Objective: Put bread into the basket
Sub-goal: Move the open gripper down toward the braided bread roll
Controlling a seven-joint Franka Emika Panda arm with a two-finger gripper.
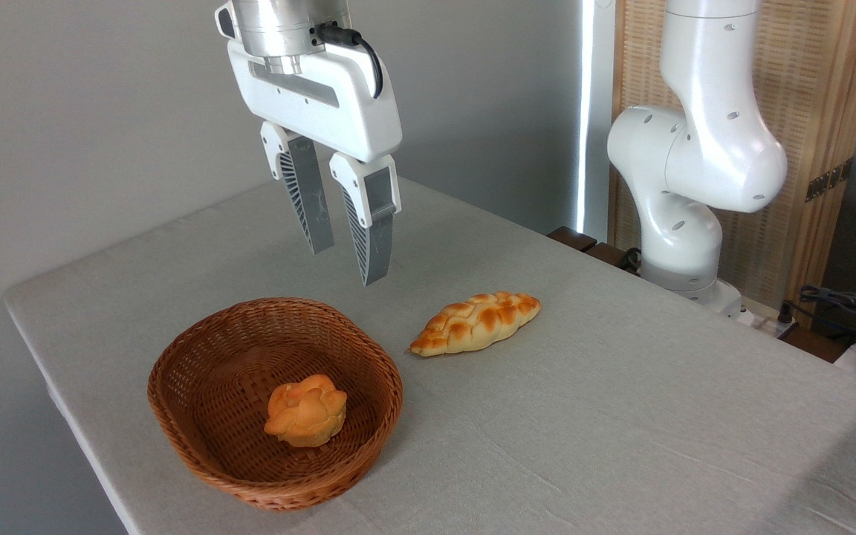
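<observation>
On the table (621, 416) lies one bread (475, 322), beside one basket (183, 427) holding one bun (305, 409). Above, the gripper (346, 264) hangs fully open, empty.

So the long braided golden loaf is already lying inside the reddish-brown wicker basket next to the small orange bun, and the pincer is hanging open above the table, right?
Not quite. The camera view shows the long braided golden loaf lying on the grey tablecloth, right of the reddish-brown wicker basket, not inside it. Only the small orange bun is in the basket. The pincer does hang open above the table.
</observation>
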